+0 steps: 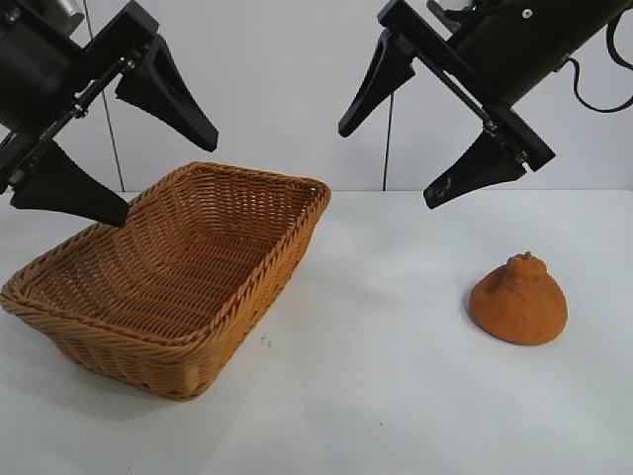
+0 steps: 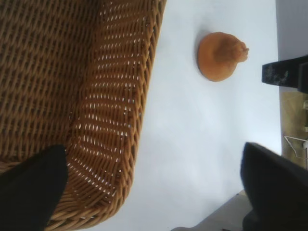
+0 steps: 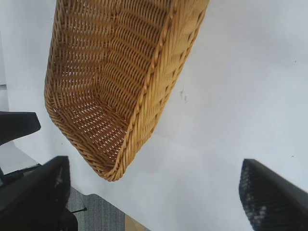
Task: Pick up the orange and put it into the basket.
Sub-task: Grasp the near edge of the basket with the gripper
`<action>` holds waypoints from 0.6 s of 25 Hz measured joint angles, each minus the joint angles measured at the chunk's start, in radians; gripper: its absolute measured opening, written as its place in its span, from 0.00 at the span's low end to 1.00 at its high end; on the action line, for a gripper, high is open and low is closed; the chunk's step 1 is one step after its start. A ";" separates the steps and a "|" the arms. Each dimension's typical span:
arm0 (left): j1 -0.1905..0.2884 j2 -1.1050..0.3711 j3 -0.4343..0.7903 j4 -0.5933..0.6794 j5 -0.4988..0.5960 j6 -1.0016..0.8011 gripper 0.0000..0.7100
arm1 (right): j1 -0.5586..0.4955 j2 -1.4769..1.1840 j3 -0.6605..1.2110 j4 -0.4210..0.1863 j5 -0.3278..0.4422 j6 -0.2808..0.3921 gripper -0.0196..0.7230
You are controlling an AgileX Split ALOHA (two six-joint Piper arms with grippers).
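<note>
Orange (image 1: 518, 301) sits alone on tabletop (image 1: 396, 376), nub up, well apart from basket (image 1: 178, 282). Right gripper (image 1: 410, 148) hangs above, fingers wide, holding nothing, nearer arm. Left gripper (image 1: 138, 163) over basket, fingers wide too.

White table (image 1: 396, 396): basket (image 1: 168, 272), orange (image 1: 519, 302)
</note>
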 joint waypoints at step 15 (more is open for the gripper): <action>0.000 0.000 0.000 0.000 -0.001 0.000 0.98 | 0.000 0.000 0.000 0.000 -0.014 0.023 0.90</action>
